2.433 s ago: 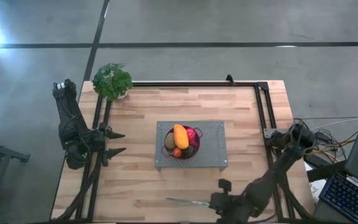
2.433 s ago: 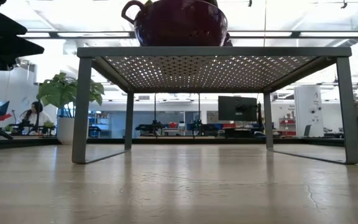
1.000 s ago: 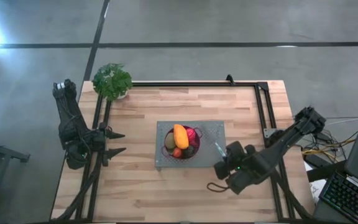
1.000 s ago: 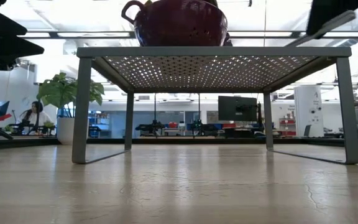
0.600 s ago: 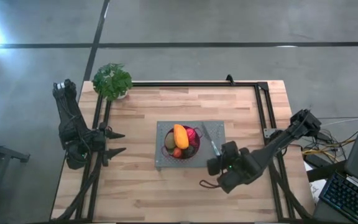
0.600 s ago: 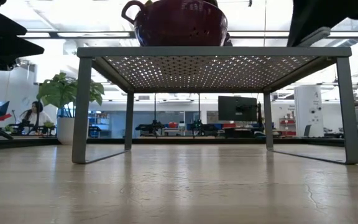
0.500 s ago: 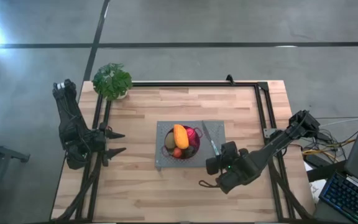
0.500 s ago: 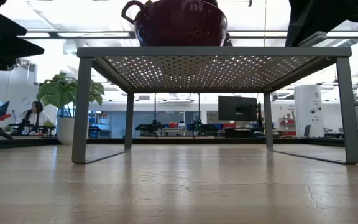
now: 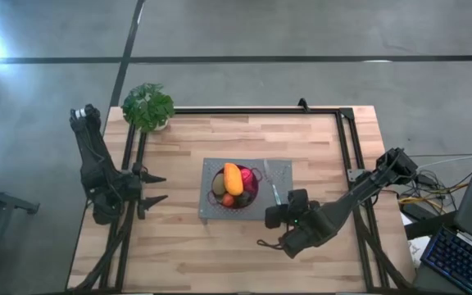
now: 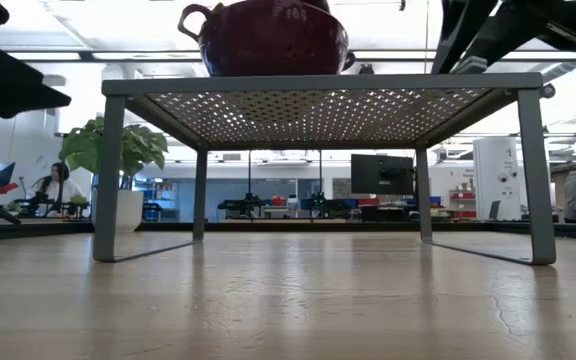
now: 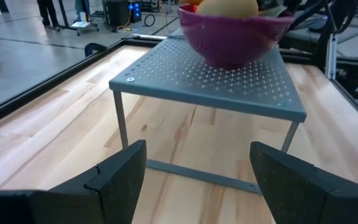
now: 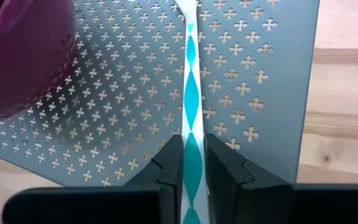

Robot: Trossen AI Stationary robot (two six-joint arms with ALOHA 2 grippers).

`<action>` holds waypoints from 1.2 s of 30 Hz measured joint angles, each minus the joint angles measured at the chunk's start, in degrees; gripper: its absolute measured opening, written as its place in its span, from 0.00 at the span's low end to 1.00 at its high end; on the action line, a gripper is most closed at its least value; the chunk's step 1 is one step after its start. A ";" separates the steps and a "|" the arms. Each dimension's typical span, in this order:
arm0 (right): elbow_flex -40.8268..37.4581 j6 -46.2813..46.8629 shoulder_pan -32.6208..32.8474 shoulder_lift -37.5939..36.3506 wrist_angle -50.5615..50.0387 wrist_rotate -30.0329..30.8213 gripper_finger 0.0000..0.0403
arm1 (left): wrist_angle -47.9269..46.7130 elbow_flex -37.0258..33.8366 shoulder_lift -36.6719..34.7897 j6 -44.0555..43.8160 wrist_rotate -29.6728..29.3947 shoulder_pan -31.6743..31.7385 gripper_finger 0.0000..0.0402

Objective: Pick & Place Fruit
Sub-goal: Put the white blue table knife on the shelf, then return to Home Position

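1. Rack (image 9: 279,211) has shifted toward the left arm's side vs 0.5 s ago, and the bowl (image 9: 248,187) went with it. You can see it in the low view too: legs and bowl sit further over.
2. Right gripper (image 9: 278,206) has pushed in further, now at the rack's near-right edge.
3. Fruit (image 9: 231,183) sits piled in the purple bowl on top of the rack, mid table. Oblong orange one (image 9: 233,178) lies on top, long axis running near-to-far across the table, slight tilt. Kiwi (image 9: 219,188) beside it on the left arm's side; small orange piece (image 9: 228,200) at the near rim.
4. Right gripper's fingers (image 12: 166,163) are clamped on the knife (image 12: 191,99). Blade lies flat on the perforated deck, pointing away from the gripper along the bowl's flank.
5. Bowl (image 12: 23,56) is just beside the blade; cannot tell if they touch.
6. Left gripper (image 9: 156,188) waits at the table's left edge, fingers (image 11: 120,171) apart, holding nothing, pointed at the rack (image 11: 216,87).
7. Plant (image 9: 147,106) at far-left corner, well apart from everything.
8. Low view: person (image 10: 56,186) seated in the room behind, far off.
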 joint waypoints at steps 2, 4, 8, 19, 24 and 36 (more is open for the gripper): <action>0.03 0.11 -0.04 -0.01 0.03 -0.07 0.10 | 0.03 -0.54 -0.01 0.00 -0.03 0.01 0.73; 0.07 0.15 -0.04 0.00 0.02 0.12 0.11 | -0.03 -0.94 -0.02 0.00 -0.01 0.01 0.73; 0.09 0.09 -0.04 0.01 0.07 0.12 0.15 | 0.02 -1.85 0.00 0.00 -0.01 0.00 0.73; 0.13 -0.53 -0.07 -0.03 -0.08 0.38 0.27 | 0.05 -5.68 -0.02 0.00 -0.01 0.01 0.73; 0.49 -5.23 -0.04 -2.78 -1.55 -0.08 0.29 | 1.73 -6.78 0.01 0.01 0.22 0.01 0.73; 3.65 -29.98 -0.59 -18.08 -15.32 3.86 0.15 | 2.13 -6.88 0.00 0.00 0.23 0.01 0.73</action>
